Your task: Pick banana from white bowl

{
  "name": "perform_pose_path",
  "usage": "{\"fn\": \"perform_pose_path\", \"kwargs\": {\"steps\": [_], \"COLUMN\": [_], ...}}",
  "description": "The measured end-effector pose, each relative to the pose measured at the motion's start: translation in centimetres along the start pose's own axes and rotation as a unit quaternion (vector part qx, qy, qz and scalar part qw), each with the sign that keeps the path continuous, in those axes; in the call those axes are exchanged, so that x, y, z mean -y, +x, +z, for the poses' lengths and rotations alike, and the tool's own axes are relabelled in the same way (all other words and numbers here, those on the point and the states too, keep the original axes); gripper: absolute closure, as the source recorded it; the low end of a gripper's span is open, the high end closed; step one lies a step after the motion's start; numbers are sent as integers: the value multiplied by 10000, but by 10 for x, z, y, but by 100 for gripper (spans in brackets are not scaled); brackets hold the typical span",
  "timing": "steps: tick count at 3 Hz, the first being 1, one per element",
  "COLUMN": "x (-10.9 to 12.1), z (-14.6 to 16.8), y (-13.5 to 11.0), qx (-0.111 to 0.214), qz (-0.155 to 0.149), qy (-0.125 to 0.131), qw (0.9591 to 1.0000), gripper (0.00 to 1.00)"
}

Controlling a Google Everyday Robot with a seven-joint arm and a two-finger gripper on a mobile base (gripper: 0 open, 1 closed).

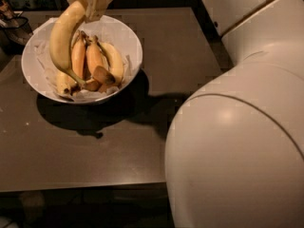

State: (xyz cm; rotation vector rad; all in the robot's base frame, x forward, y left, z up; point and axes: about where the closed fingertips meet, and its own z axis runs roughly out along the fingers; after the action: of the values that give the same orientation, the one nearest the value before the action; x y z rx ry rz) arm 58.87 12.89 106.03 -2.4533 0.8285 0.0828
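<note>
The white bowl (133, 46) stands on the dark table at the upper left, lined with crumpled white paper. My gripper (90, 1) is at the top edge above the bowl, shut on the upper end of the banana (61, 39). The long, curved, pale yellow banana hangs down from the gripper, its dark tip low over the bowl's contents. Several shorter, orange-yellow bananas (97, 61) with brown marks lie in the bowl beneath it.
The dark brown table (95, 146) stretches to the front edge at the bottom. My white arm housing (237, 141) fills the right side. A dark object (12, 23) sits at the far left beside the bowl.
</note>
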Motion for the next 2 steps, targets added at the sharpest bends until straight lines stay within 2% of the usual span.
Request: {"fn": "perform_pose_path", "kwargs": {"steps": [2], "x": [-14], "z": [0], "y": [-28], "qx": [522], "qz": [181], "qy": [-93], "qw": [9984], "gripper": [100]}}
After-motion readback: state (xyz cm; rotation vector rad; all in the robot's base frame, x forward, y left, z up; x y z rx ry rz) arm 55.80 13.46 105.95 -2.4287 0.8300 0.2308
